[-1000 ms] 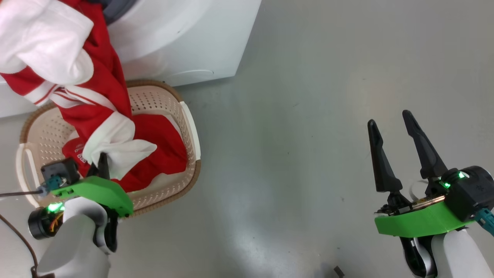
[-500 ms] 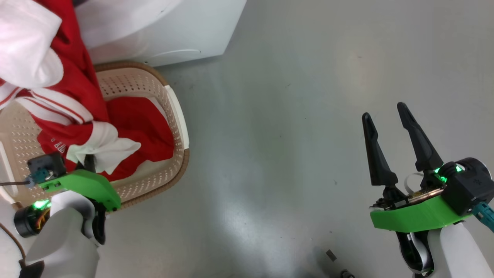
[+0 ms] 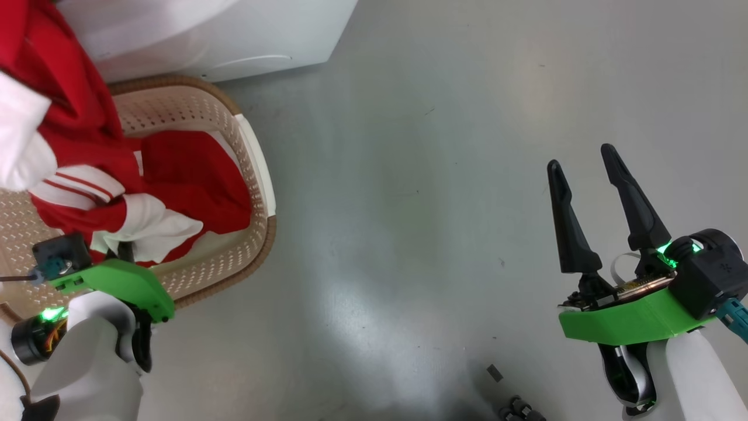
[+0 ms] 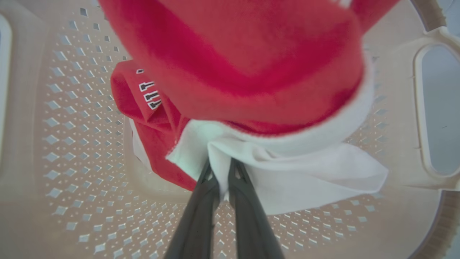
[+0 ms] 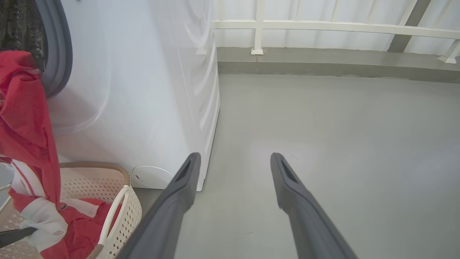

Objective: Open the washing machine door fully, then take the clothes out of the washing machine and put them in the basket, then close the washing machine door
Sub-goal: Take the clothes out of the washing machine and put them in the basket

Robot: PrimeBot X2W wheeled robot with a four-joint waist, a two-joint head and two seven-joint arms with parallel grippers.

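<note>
- Nearest, left gripper (image 4: 222,167): pinched shut on a white fold of the clothes (image 4: 251,72), low inside the basket (image 4: 54,126).
- Right gripper (image 3: 581,158): spread wide, holding nothing, over bare floor (image 3: 409,204) well to the side.
- Step in hand, by the look of it: moving clothes into the basket (door closing not yet begun).
- Further off: red cloth hanging from the washer (image 5: 143,90) mouth, past the seal (image 5: 59,54), down into the basket.
- Next, probably: draw that hanging part clear of the drum (image 5: 18,21), lower it in, then let go.
</note>
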